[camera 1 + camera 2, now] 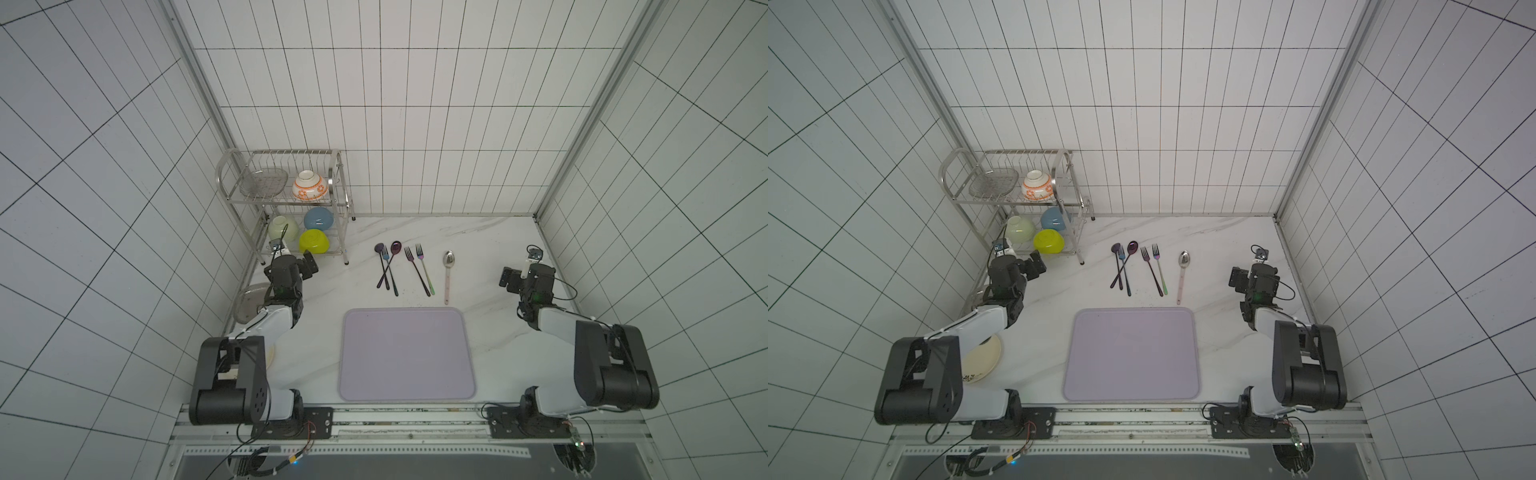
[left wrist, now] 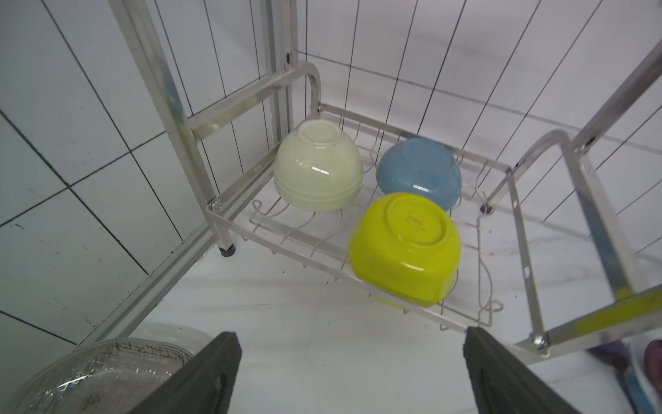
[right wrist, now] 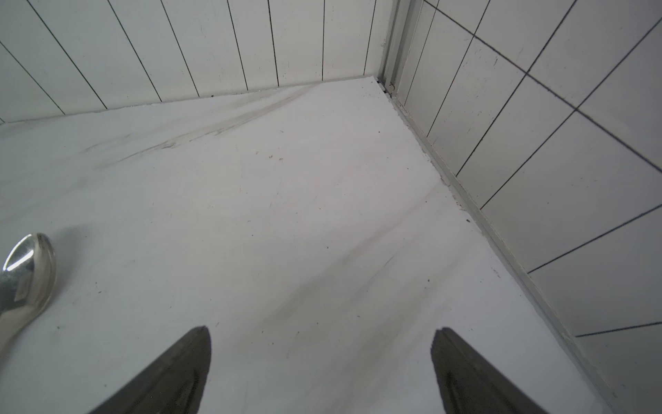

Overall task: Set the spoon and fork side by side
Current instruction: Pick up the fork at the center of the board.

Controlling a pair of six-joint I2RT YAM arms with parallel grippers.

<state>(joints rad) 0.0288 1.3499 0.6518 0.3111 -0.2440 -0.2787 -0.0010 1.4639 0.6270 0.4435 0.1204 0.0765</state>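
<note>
At the left of both top views the left gripper [image 1: 309, 266] hangs just in front of the lower shelf of the dish rack [image 1: 286, 199]. The left wrist view shows its jaws [image 2: 351, 340] spread wide with only bare desk [image 2: 322, 340] between them, holding and touching nothing. The yellow-green bowl [image 2: 404, 247] sits upturned on the shelf beyond. In the middle of the top view the cutlery lies in a row on the desk above the lavender mat [image 1: 405, 353]. A dark spoon [image 1: 379, 248], a blue fork [image 1: 386, 254] and a purple spoon [image 1: 395, 248] overlap with crossed handles. Next come a dark-handled fork [image 1: 417, 272] and a green-handled fork [image 1: 426, 270], close together with their handles converging downward. Then a silver spoon [image 1: 448, 278] with a pink handle lies alone, apart from both forks. At the right the right gripper [image 1: 508, 281] sits well clear of that spoon. In the right wrist view its jaws [image 3: 320, 333] are likewise wide apart over bare desk, gripping nothing, with the silver spoon's bowl [image 3: 30, 272] off to one side.
</note>
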